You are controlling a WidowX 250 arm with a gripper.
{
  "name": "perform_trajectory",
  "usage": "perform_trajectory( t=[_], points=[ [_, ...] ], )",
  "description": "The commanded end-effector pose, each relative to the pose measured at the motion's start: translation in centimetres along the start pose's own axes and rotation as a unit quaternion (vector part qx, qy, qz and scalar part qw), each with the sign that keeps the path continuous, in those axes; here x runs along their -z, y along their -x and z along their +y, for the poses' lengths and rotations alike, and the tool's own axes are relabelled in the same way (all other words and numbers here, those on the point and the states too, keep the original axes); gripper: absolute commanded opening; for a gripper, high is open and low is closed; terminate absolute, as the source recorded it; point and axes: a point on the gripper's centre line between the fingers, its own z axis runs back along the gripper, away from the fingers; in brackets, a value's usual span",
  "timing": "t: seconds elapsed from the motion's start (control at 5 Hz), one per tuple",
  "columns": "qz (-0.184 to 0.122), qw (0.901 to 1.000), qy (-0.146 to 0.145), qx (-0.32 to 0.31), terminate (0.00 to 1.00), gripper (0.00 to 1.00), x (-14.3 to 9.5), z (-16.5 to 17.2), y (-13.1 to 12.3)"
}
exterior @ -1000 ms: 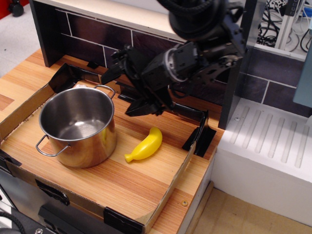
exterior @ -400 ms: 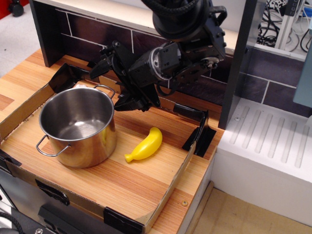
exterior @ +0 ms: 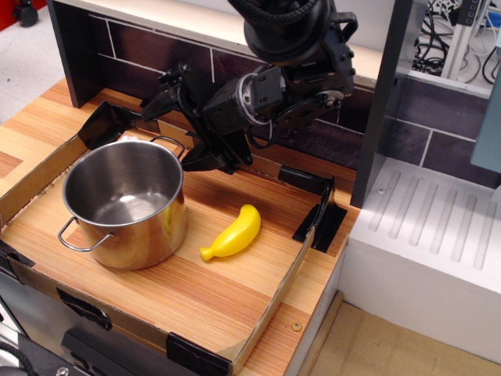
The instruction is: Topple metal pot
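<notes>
I see the metal pot standing upright at the left of the wooden tray, mouth up, one wire handle facing front-left, the other at the back rim. My gripper hangs just behind and right of the pot's back rim, fingers spread apart, holding nothing. I can't tell whether it touches the handle. A yellow banana lies just right of the pot.

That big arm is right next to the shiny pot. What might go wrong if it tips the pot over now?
The metal pot stands upright, with the toy banana lying close on its right; falling that way, it could hit or roll onto the banana. The gripper, jaws open, is at the far rim by a wire handle and might snag it.
</notes>
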Motion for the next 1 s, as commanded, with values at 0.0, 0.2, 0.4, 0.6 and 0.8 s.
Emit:
perform_trajectory(
  t=[0.0,0.2,0.4,0.6,0.8],
  points=[
    [-0.010,0.9999,-0.008,-0.003,0.00,1.00,0.3,0.3,0.6],
    [-0.014,0.9999,-0.001,-0.003,0.00,0.00,0.2,0.3,1.0],
    [-0.008,0.9999,0.006,-0.012,0.00,0.00,-0.1,0.4,0.8],
    [-0.001,0.9990,0.032,-0.032,0.00,0.00,-0.6,0.4,0.6],
    [0.005,0.9971,0.064,-0.040,0.00,0.00,-1.4,0.4,1.1]
  ],
)
